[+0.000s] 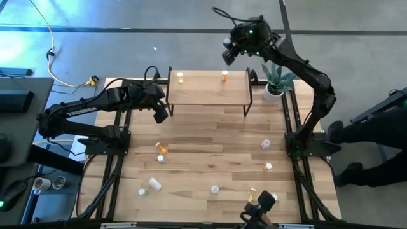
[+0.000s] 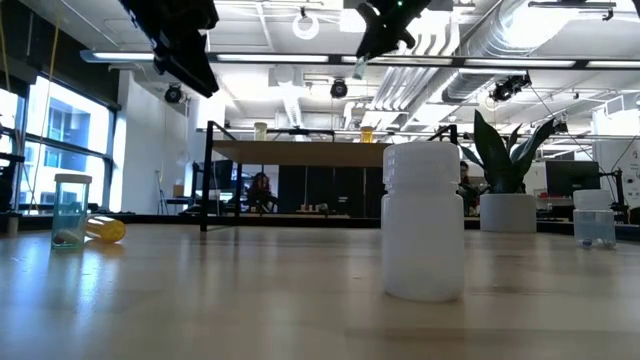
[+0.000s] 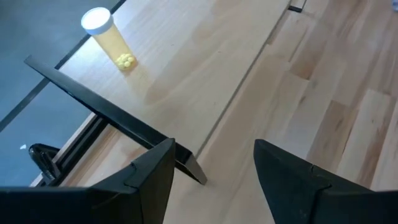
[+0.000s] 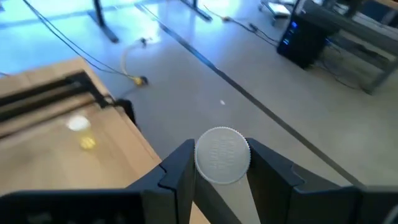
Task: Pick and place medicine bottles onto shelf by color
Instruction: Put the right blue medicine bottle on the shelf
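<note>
- Bottles: two stand upright on the shelf [image 1: 208,89], a yellow bottle [image 1: 180,77] near its left end and an orange bottle [image 1: 224,76] right of middle, both along its back edge.
- About eight more bottles lie scattered on the desk [image 1: 210,143] in front of the shelf; an orange one [image 1: 162,147] lies on its side, long axis along the desk.
- Right gripper [image 4: 221,163], high above the shelf's back right corner, pinches a white-capped bottle [image 4: 222,155]; its wrist view shows that cap.
- Left gripper [image 3: 214,163], by the shelf's left front corner, has spread, empty jaws.
- Low view alone shows a white bottle [image 2: 424,220] close up, upright.
</note>
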You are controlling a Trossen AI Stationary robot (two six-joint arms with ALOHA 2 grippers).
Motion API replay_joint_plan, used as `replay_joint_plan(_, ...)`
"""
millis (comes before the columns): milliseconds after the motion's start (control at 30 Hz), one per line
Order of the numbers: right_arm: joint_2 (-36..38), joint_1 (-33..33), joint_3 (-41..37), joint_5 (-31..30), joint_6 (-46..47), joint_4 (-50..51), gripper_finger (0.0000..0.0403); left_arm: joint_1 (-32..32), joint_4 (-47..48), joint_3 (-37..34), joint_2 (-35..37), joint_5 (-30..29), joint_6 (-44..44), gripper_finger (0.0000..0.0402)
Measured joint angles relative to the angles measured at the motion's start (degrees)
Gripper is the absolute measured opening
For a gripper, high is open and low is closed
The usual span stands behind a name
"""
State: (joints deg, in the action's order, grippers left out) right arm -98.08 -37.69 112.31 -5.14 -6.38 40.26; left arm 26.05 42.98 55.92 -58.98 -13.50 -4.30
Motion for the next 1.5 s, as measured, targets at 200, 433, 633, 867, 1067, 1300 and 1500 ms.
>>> replay_joint_plan(200, -0.24, -0.21, 0.25, 2.61, -1.26, -5.09, 0.0117, 0.63, -0.02, 0.00, 0.00, 0.00, -0.09, 0.0209)
replay_joint_plan(433, -3.12, 0.67, 0.22, 5.25, -1.61, -9.61, 0.0117, 0.63, -0.02, 0.00, 0.00, -0.13, -0.13, 0.0209)
replay_joint_plan(633, -6.33, 2.12, 0.22, 7.14, -0.91, -10.59, 0.0117, 0.63, -0.02, 0.00, 0.00, -0.74, 0.00, 0.0209)
replay_joint_plan(867, -10.87, 4.42, 0.14, 9.00, -0.08, -8.92, 0.0117, 0.63, 0.00, 0.00, 0.00, -0.87, -0.02, 0.0209)
replay_joint_plan(1067, -12.39, 5.53, 0.14, 5.14, -2.21, -2.18, 0.0117, 0.58, 0.02, 0.00, 0.00, -0.77, -1.38, 0.0209)
replay_joint_plan(1300, -9.19, 4.49, 0.14, 0.89, -4.41, 4.35, 0.0117, 0.58, 0.04, 0.00, 0.00, -0.66, -1.49, 0.0209)
replay_joint_plan(1500, -5.31, 1.84, 0.14, 0.90, -3.36, 8.51, 0.0117, 0.58, 0.04, 0.00, 0.00, -0.68, -1.49, 0.0209)
